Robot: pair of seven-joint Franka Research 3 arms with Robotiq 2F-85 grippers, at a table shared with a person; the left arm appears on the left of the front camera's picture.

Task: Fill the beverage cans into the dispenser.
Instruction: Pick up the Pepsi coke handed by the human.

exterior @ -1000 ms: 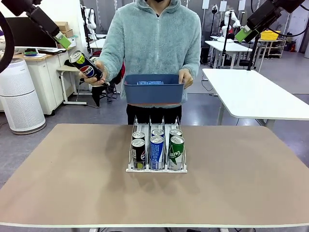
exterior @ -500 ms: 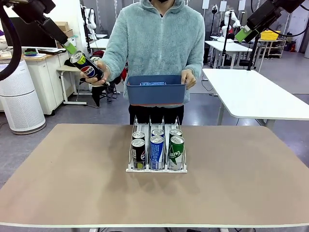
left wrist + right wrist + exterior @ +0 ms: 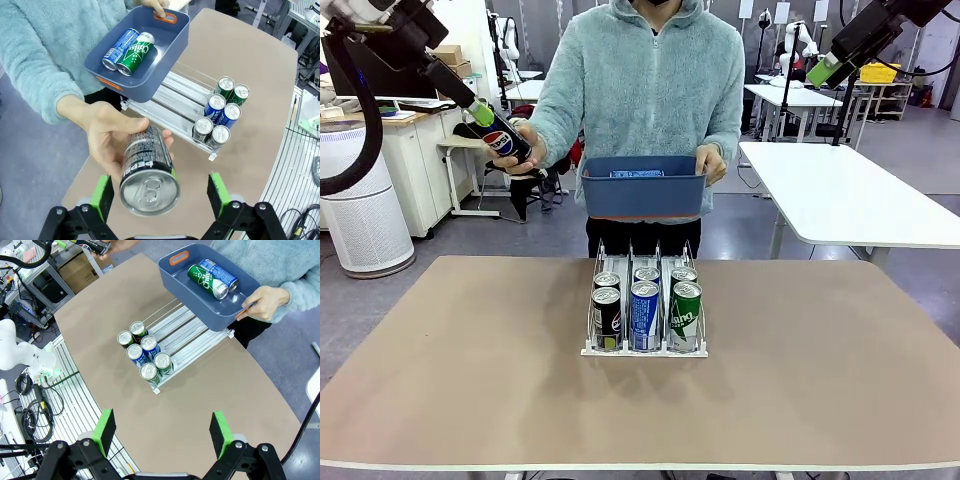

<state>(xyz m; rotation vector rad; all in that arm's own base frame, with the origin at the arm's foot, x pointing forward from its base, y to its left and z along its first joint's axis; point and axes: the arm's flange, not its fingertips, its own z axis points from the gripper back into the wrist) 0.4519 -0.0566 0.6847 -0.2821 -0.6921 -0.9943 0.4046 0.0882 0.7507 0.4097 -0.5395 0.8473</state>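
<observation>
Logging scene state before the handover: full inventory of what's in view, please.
Table: one, tan, spans the foreground.
Dispenser: one, clear with white base, table middle.
Dispenser cans: six, two black, two blue, two green, two per lane at the robot-side end.
Bin: one, dark blue, held up at the table's far side.
Bin cans: two, one blue, one green, lying side by side.
Pepsi can: one, black, held out by the person.
Person: one, teal fleece, far side; one hand holds the Pepsi can, other hand the bin.
Left gripper: one, open, around the Pepsi can's top.
Right gripper: one, open, high over the table.
</observation>
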